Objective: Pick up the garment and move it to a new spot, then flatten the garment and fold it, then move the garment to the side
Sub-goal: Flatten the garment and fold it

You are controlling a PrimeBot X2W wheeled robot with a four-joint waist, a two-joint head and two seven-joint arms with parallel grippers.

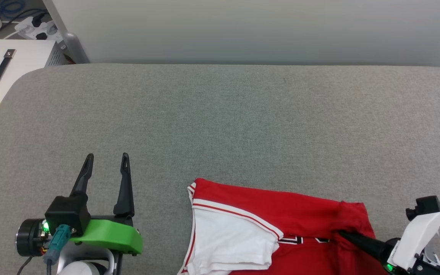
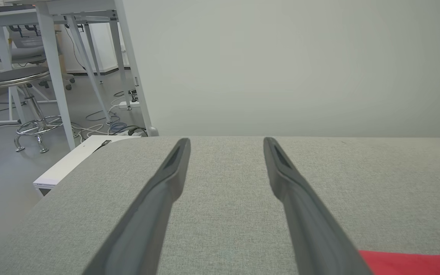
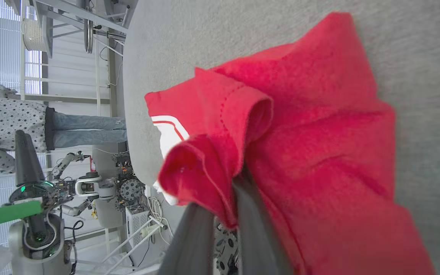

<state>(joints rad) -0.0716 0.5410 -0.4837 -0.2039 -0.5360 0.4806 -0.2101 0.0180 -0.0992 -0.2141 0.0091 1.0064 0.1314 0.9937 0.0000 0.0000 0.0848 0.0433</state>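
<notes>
The right gripper (image 1: 341,233) is pinching a bunched bit of the garment (image 1: 281,214), which lies at the near edge of the table (image 1: 220,114). The left gripper (image 1: 107,156) is spread wide, well apart from it. This looks like the folding step. Next, fold the pinched part over the garment and let go.

Left tool (image 1: 107,155) points forward, fingers spread wide; right tool (image 1: 341,233) pinches the garment (image 1: 281,208).

garment (image 3: 319,133) looks like soft, fuzzy red cloth; counter (image 1: 243,122) wears matt grey woven fabric; left claw (image 1: 107,157) is matt dark plastic.
</notes>
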